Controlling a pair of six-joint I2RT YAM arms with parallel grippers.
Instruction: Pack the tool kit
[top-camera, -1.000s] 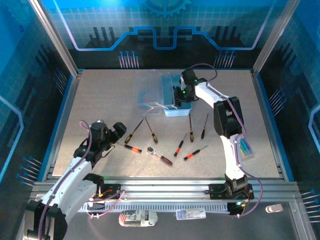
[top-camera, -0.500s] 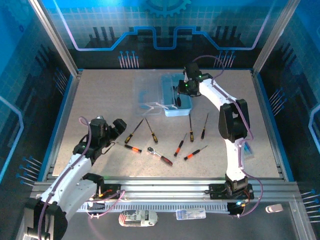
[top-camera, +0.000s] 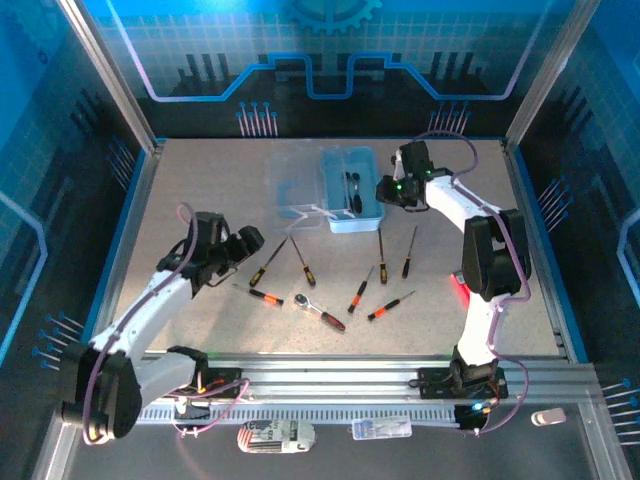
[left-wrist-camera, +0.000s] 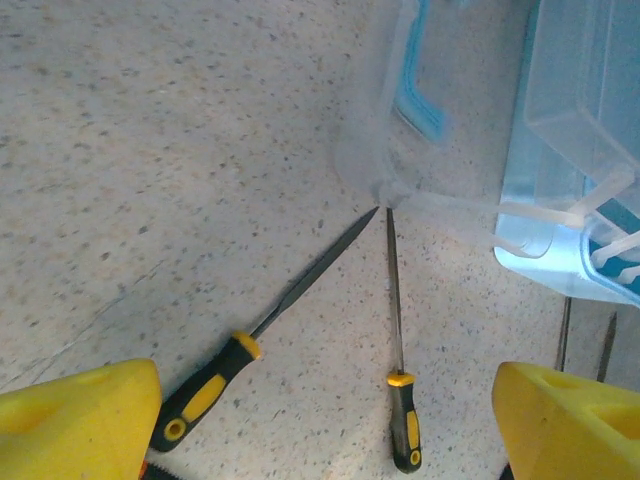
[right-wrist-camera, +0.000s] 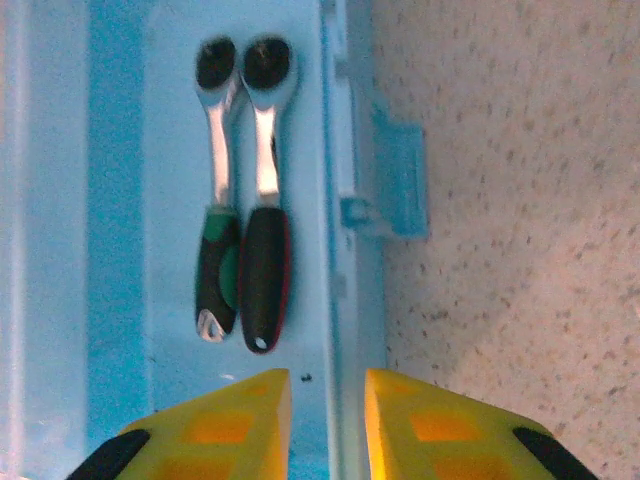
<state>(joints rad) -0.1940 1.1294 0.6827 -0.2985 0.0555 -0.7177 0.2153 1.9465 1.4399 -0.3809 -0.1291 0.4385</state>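
Note:
The pale-blue box of the tool kit stands at mid-table, its clear lid folded out to the left. Two ratchet wrenches lie side by side inside the box. My right gripper hovers over the box's right wall, its jaws a narrow gap apart and empty. My left gripper is open just above two yellow-and-black screwdrivers, whose tips point at the lid.
Loose on the table in front of the box lie a red-handled screwdriver, a ratchet wrench and several more screwdrivers. A blue rim bounds the table.
My right gripper drew back from over the box's inside to its right wall. My left arm reached forward and right, toward the two screwdrivers by the lid.

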